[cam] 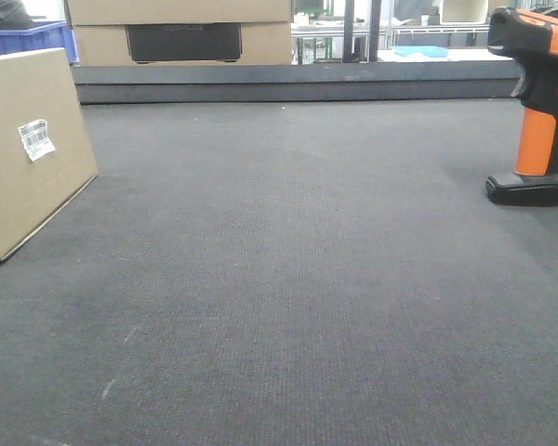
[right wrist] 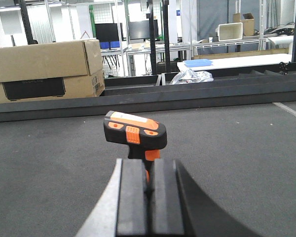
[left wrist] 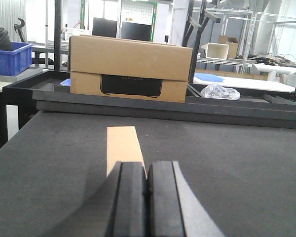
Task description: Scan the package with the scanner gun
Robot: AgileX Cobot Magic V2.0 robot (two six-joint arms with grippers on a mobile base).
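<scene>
Dark grey felt-like matting [cam: 288, 307] covers the whole work surface, with a workshop of racks and benches behind it. On the mat's left side sits the package [cam: 23, 153] — a small plain tan cardboard box, its white barcode label [cam: 36, 139] facing the front camera. Well apart from it, on the right, stands the scanner gun [cam: 539, 102], a pistol-shaped tool with an orange handle, black-and-orange head and flat black base, upright on that base.

Nothing of the task looks done yet. The left gripper [left wrist: 147, 197] has its black pads pressed together on nothing, the box lying just beyond its tips in the left wrist view. The right gripper [right wrist: 149, 197] is likewise closed and empty, pointed at the scanner just ahead. By my reading, the whole job remains: open, grasp the gun, aim its head at the label.

Farther back, beyond a raised black ledge [cam: 298, 82], are larger stacked cartons with a black panel [cam: 181, 32], and a blue plastic crate [cam: 28, 39] at far left. The mat between box and scanner is bare — nothing blocks either approach.
</scene>
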